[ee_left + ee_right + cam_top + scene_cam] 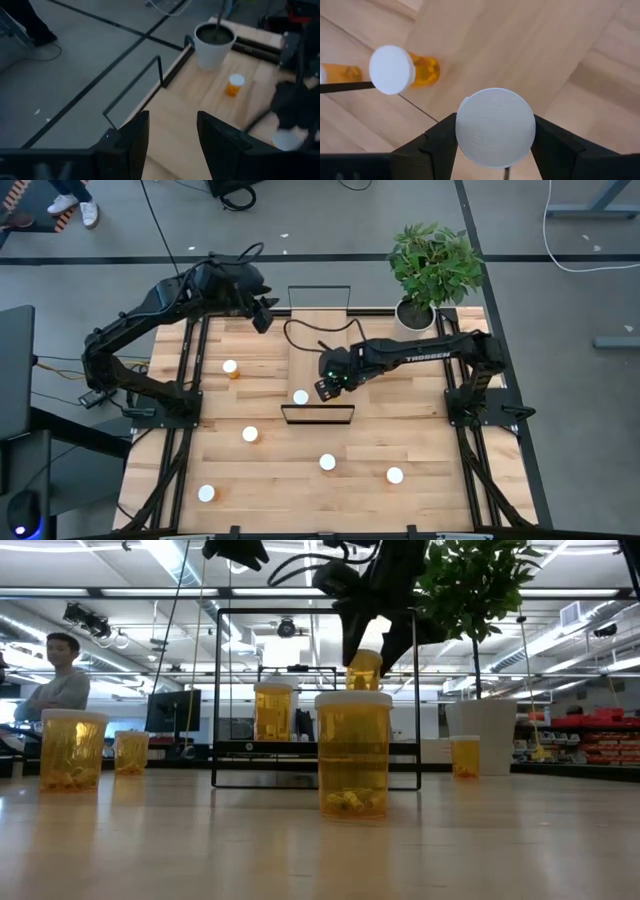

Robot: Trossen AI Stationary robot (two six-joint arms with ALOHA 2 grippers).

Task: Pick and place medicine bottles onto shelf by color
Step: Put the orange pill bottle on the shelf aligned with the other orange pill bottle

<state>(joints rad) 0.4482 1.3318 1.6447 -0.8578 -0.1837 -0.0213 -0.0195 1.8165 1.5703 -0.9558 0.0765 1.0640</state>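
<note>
Holding one white-capped bottle (495, 133) between its fingers, the right gripper (327, 386) hangs above the middle of the tabletop (420, 440), just over the near black frame (317, 415) of the shelf. Wrist view: cap seen end-on, a finger (439, 140) pressed on each side. Low view: this bottle's amber body (364, 670) is lifted clear of the wood, up among the frame's bars.

Writing: white "TROSSEN" lettering on the right arm's forearm (425, 356), legible from above. No bottle label readable.

Left gripper (262, 315) sits raised near the far edge, left of centre, fingers (131, 142) parted to a middling gap with nothing between them.

Other medicine bottles standing on the tabletop, caps up:
- one (231, 368) toward the far left
- one (300, 397) just left of the right gripper
- one (250, 434) left of centre
- one (327, 462) near centre, toward the near edge
- one (395, 475) right of that
- one (206, 493) at the near left corner

All that show their sides look amber. Nearest bottle (352, 754) in the low view has small pieces at its bottom.

Potted plant (432, 265) in a white pot at the far right corner. A person (58, 685) with folded arms stands in the room beyond.
</note>
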